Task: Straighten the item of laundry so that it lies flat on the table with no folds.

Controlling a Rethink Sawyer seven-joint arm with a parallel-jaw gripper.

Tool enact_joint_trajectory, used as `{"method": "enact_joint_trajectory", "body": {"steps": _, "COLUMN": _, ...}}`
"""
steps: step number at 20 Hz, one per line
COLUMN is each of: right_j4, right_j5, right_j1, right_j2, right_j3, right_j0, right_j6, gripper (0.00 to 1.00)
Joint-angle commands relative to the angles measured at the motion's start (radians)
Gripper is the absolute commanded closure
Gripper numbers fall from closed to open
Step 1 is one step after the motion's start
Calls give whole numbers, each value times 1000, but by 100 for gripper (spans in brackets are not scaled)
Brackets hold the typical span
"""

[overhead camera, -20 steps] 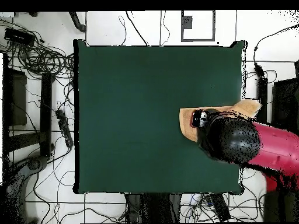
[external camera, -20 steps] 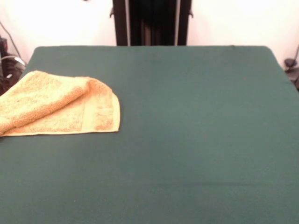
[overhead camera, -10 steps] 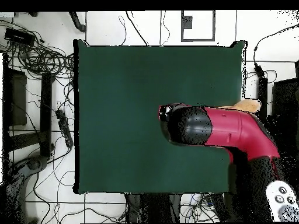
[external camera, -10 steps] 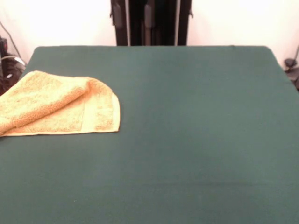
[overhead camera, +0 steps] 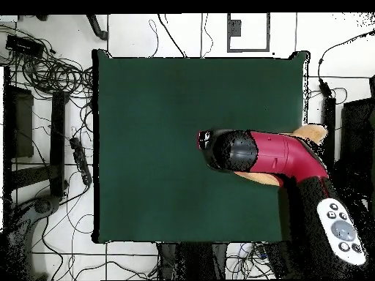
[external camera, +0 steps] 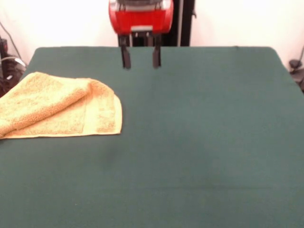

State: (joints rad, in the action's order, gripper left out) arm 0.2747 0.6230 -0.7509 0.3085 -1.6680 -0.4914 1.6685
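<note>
The item of laundry [external camera: 57, 104], an orange-tan terry washcloth, lies at the left edge of the dark green table [external camera: 213, 142]. Its upper layer is folded diagonally over the lower one, and a flat woven band shows along its right side. My gripper [external camera: 141, 59] hangs open and empty above the table's middle, to the right of the cloth and apart from it. In the overhead view the red arm covers most of the item of laundry [overhead camera: 313, 132]; only orange slivers show beside it. There my gripper [overhead camera: 205, 139] sits over the table [overhead camera: 161, 132] near its middle.
A black column [external camera: 183, 21] stands behind the table's far edge. Tangled cables [overhead camera: 51, 69] and dark equipment lie on the floor around the table. Wires show at the left edge [external camera: 7, 59] and a dark object at the right edge [external camera: 297, 64] of the front view.
The arm has swung from over the cloth towards the table's middle, and the gripper has come down into the front view at the top. The washcloth has not moved.
</note>
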Motion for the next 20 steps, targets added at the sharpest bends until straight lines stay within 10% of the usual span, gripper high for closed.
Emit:
{"method": "enact_joint_trajectory", "body": {"steps": 1, "right_j4": 64, "right_j5": -123, "right_j1": 170, "right_j2": 7, "right_j3": 29, "right_j0": 1, "right_j6": 47, "gripper": 0}}
{"method": "enact_joint_trajectory", "body": {"steps": 20, "right_j4": 128, "right_j5": -188, "right_j1": 298, "right_j2": -5, "right_j3": 130, "right_j0": -42, "right_j6": 34, "gripper": 0}}
